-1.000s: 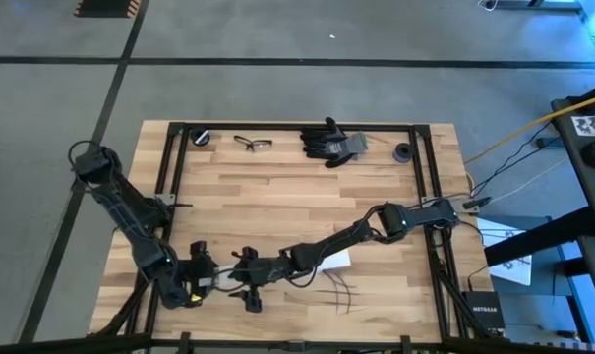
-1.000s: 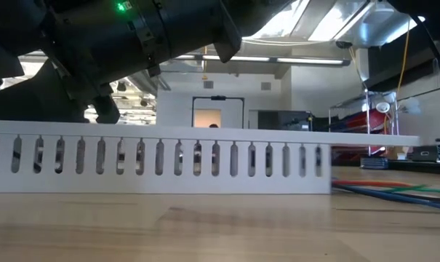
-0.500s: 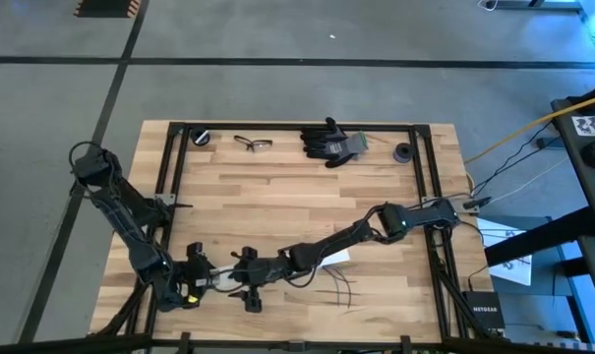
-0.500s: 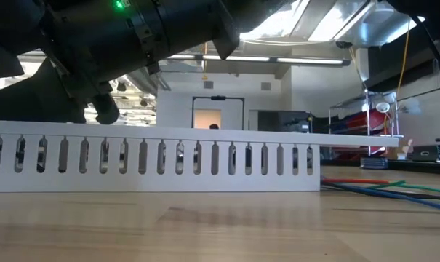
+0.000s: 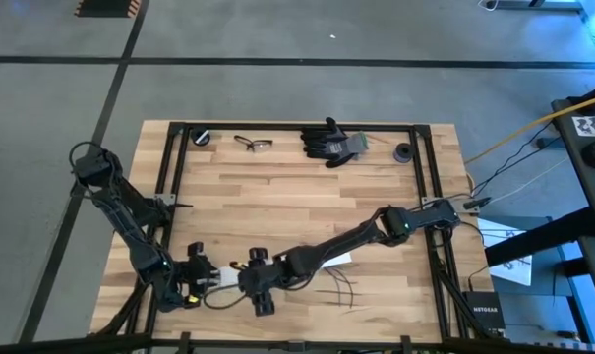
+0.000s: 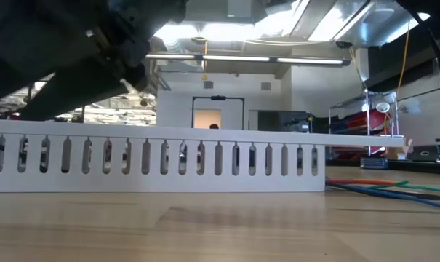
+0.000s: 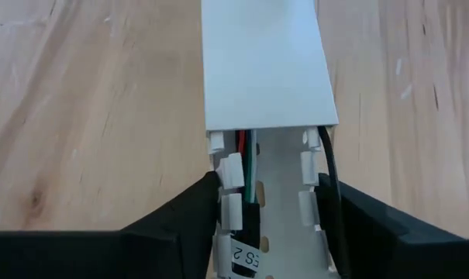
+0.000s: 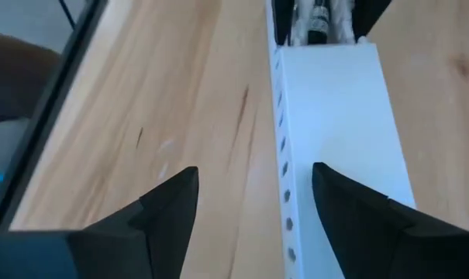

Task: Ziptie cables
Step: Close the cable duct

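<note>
Your left pincer point(image 7: 269, 213) narrows around the slotted white duct point(image 7: 263, 70); right pincer point(image 8: 253, 198) hangs wide. Square up before clamping the cables point(image 7: 250, 167) inside.

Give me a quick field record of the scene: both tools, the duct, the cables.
left tool: straddling the white slotted duct's open end, fingers beside its walls
right tool: open, over the duct's cover, facing the left arm
cables: loose ends splay on the table beyond the duct; red, green and black wires inside it
far edge: black gloves, safety glasses
</note>
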You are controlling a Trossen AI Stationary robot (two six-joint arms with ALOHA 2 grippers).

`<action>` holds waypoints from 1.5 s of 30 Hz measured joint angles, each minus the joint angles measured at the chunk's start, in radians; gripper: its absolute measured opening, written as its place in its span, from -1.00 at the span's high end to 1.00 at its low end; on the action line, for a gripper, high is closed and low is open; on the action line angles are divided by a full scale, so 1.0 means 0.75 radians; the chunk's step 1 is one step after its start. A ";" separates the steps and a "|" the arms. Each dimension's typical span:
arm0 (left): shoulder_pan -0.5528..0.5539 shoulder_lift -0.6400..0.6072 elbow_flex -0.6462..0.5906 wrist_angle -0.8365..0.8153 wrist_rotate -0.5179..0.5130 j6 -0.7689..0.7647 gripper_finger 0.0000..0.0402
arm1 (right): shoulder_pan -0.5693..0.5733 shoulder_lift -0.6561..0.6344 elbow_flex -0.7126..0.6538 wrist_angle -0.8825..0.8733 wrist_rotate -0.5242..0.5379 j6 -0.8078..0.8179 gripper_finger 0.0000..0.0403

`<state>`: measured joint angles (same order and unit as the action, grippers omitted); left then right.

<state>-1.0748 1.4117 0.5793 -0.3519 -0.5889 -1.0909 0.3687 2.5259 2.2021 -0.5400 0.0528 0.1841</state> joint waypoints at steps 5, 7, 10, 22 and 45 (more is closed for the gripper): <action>0.000 0.001 0.000 0.001 0.002 0.007 0.03 | 0.015 0.013 -0.051 0.104 0.059 0.021 -0.18; -0.002 0.001 -0.001 0.001 0.004 0.014 0.03 | 0.012 0.050 -0.050 0.221 0.050 0.034 -0.18; 0.000 0.000 -0.002 0.008 0.008 0.027 0.03 | -0.004 0.125 -0.047 0.436 0.010 0.054 -0.18; 0.035 0.002 -0.004 0.070 0.028 0.096 0.02 | -0.045 0.194 -0.048 0.642 -0.110 0.107 -0.18; 0.068 -0.120 0.028 -0.134 0.324 0.045 -0.28 | -0.050 0.180 -0.048 0.610 -0.087 0.090 -0.18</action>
<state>-1.0241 1.3216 0.6000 -0.4524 -0.3462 -1.0573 0.3313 2.6606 2.1662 -0.0822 -0.0122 0.2512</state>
